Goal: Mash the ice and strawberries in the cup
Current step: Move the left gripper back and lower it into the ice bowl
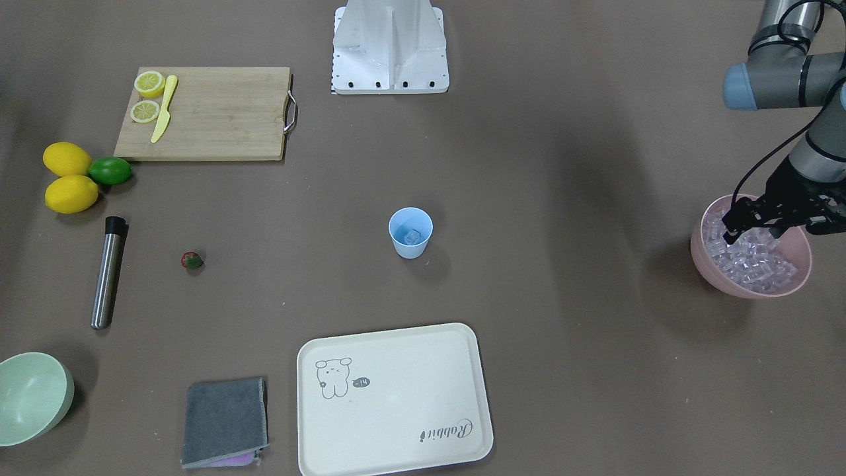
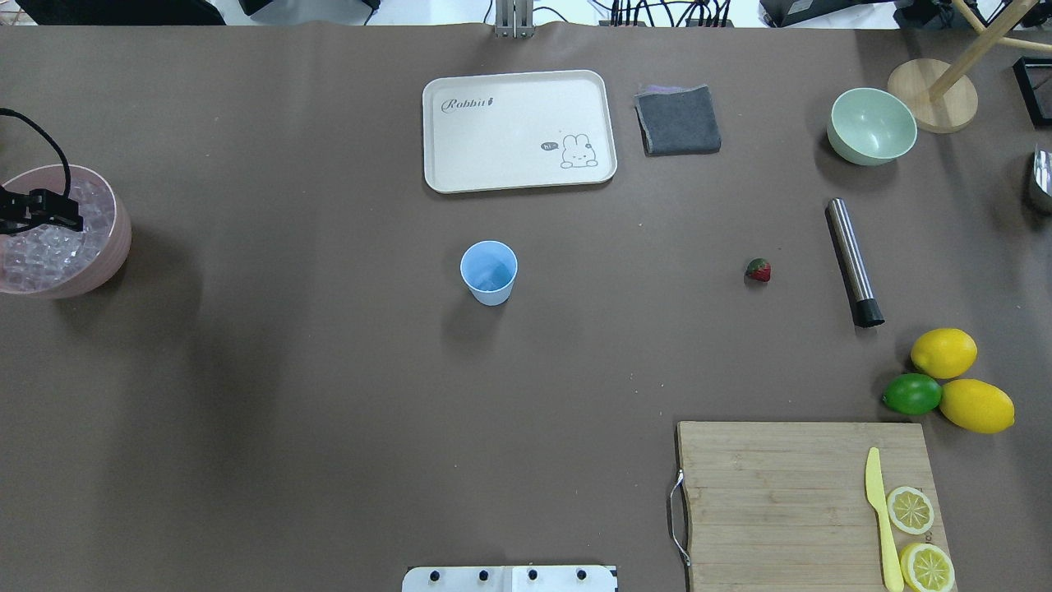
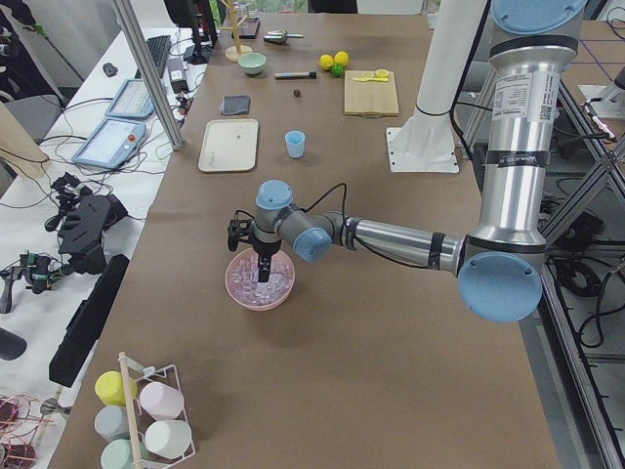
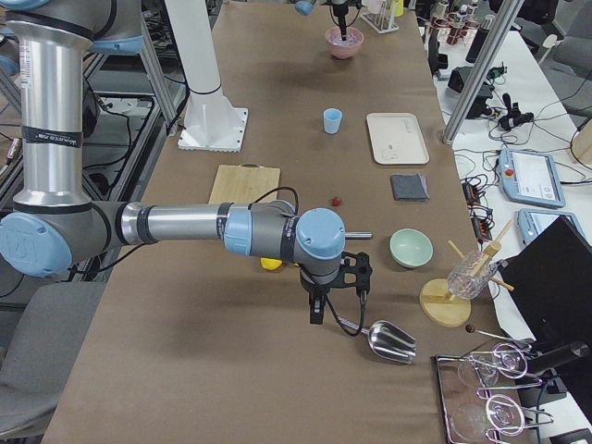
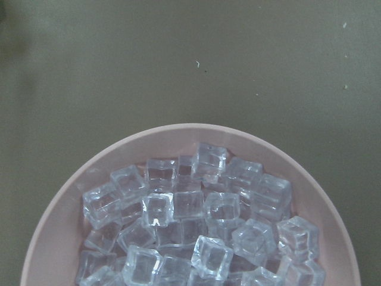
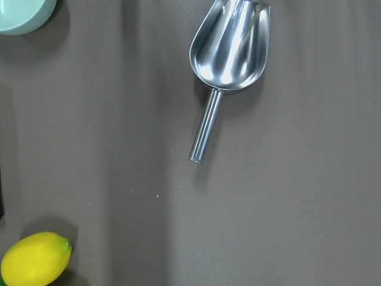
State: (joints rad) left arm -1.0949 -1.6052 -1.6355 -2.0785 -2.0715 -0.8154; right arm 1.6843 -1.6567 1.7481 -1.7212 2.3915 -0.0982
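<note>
The light-blue cup (image 1: 410,231) stands upright mid-table with one clear ice cube (image 1: 413,237) inside; it also shows in the overhead view (image 2: 489,271). The tiny red strawberry (image 1: 192,260) lies on the table far from the cup, near a steel muddler (image 1: 108,272). A pink bowl (image 1: 710,268) holds many ice cubes (image 5: 196,220). My left gripper (image 1: 753,235) is open, its fingers above the cubes in the bowl. My right gripper (image 4: 316,310) hangs above the table near a steel scoop (image 6: 229,50); it is open.
A cutting board (image 1: 205,112) carries lemon slices and a yellow knife. Two lemons (image 1: 69,177) and a lime (image 1: 110,170) lie beside it. A cream tray (image 1: 393,400), a grey cloth (image 1: 225,422) and a pale green bowl (image 1: 33,396) sit along the far edge.
</note>
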